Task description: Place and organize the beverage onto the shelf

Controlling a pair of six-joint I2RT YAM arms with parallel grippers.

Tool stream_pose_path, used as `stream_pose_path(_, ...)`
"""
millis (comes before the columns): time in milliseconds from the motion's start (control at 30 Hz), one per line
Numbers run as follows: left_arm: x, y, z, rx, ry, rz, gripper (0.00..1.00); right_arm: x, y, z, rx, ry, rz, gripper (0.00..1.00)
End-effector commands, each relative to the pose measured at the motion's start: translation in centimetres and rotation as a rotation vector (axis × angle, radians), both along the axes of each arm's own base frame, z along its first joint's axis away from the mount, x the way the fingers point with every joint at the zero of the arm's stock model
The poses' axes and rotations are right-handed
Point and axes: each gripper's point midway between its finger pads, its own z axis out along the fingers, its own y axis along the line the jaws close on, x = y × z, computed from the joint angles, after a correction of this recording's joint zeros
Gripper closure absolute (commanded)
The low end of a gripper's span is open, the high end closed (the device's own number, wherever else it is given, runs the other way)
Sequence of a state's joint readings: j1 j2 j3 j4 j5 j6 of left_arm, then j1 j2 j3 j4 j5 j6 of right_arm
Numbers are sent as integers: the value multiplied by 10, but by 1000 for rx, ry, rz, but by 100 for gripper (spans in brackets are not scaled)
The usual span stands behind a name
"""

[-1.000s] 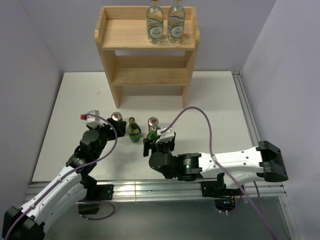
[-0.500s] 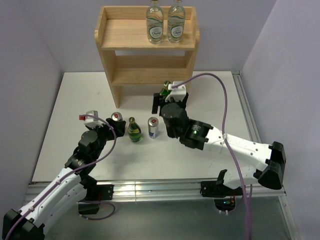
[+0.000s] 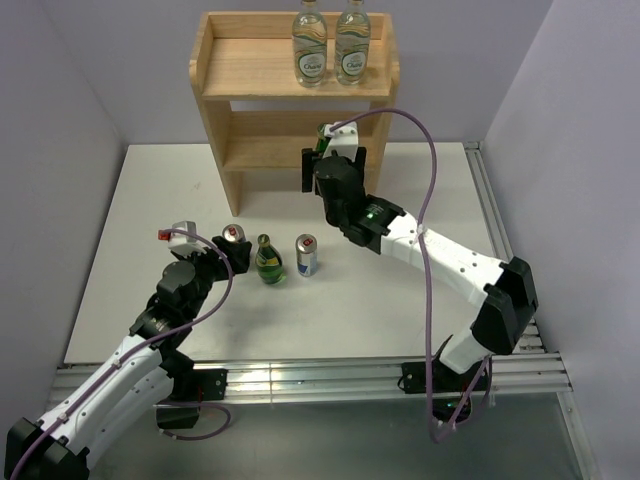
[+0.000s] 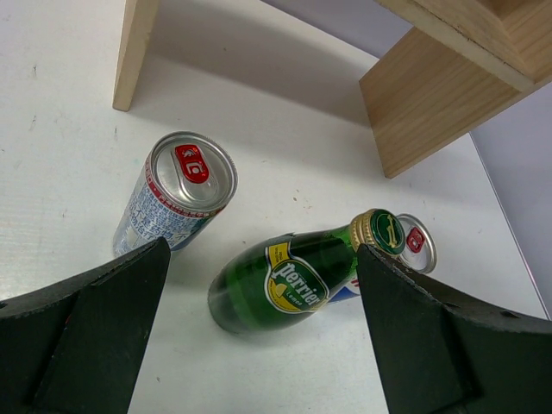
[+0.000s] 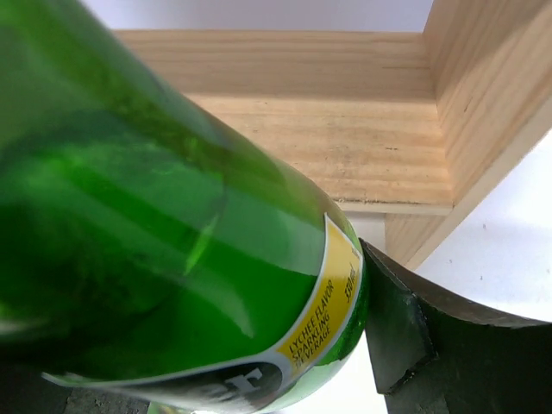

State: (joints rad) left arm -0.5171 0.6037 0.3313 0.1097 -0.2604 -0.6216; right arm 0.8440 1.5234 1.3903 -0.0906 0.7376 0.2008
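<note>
1. The right arm's fingers (image 3: 330, 160) grip a green glass bottle (image 5: 172, 250) just in front of the shelf (image 3: 250, 70), cap uppermost
2. The middle tier (image 5: 328, 129) lies straight ahead of it, with a side panel (image 5: 492, 95) close on one side, so I'd expect a push forward, clear of that panel
3. Whether the base clears the tier's front edge I cannot tell
4. The left arm's fingers (image 4: 263, 259) gape wide and empty over the other green bottle (image 4: 285, 285), one can (image 4: 177, 198) and a second can (image 4: 417, 246) on the surface (image 3: 420, 200), close to the shelf

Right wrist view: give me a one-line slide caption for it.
Right gripper holding a green glass bottle close in front of the pine shelf.
</note>
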Motion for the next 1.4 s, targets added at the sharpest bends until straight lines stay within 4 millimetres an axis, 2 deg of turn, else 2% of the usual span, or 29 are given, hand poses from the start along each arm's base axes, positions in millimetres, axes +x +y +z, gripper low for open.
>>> stream_pose_path(0,1,-1,16,-20,-49,1,4,18,-8,69,166,-146,-15,100)
stream_pose_path(333,2,-2,13,-20,-42,-1,4,58,-36,52,163,-131,-76,100)
stream_pose_path(600,2,-1,13,-19,-41,3,4,82,-43,47,165,-126,-94,100)
stream_pose_path(1133,4,0,8,-9,-29,9,3,111,-65,55,165,-141,-138,100)
stream_pose_path(1367,5,-1,6,-6,-24,10,4,119,-71,41,176,-126,-155,100)
